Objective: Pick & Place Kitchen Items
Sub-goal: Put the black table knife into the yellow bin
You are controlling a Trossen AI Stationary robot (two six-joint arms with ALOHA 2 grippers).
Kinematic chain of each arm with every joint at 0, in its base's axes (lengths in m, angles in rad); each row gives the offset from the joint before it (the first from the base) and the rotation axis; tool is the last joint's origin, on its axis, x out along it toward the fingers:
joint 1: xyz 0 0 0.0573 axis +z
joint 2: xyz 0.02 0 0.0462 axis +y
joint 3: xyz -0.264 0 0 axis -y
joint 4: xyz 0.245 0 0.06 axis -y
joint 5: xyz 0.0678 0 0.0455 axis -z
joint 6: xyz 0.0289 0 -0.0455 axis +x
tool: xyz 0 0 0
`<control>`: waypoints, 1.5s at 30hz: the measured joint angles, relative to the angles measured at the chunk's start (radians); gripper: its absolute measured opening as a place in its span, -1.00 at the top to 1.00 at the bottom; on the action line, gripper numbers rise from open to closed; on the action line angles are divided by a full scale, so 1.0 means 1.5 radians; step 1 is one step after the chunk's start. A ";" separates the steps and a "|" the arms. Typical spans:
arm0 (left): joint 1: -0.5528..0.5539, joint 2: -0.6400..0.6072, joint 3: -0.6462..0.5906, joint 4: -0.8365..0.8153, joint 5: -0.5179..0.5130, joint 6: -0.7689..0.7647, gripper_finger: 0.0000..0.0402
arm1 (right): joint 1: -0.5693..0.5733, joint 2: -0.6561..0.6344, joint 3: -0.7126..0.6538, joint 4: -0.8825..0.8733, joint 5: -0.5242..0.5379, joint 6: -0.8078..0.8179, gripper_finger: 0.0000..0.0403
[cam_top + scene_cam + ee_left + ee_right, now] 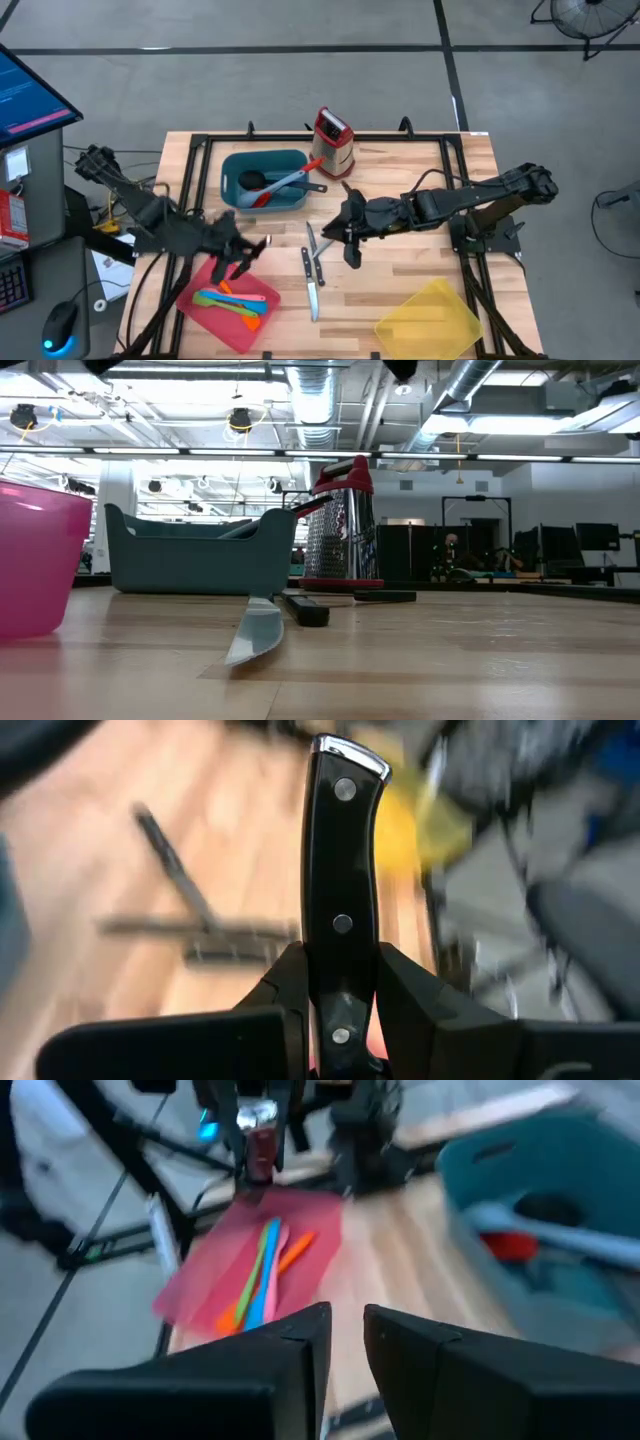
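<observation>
Over the red tray (205,300) at lower left of the high view, a black-handled knife (340,890) is clamped by the left gripper (340,982); dropped carelessly, it could slip out past the rim. Nothing is held by the narrowly parted right gripper (345,1342) at centre.

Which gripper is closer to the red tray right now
The left. The left gripper, clamped on a black-handled knife, sits over the red tray's upper edge. The right gripper is empty, mid-table above the knives, well off to the tray's side.

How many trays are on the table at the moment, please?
3: teal tray beside the grater, red tray holding small plastic utensils, yellow tray alone on the right side.
</observation>
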 joint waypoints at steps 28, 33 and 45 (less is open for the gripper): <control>0.250 0.054 0.001 0.471 0.115 0.291 0.71 | -0.031 0.001 0.000 0.334 0.077 -0.085 -0.28; 0.266 0.095 0.001 0.487 0.147 0.288 0.71 | -0.042 0.001 0.000 0.354 0.076 -0.105 -0.28; 0.304 0.117 0.001 0.551 0.163 0.294 0.71 | -0.046 0.001 0.000 0.339 0.066 -0.122 -0.28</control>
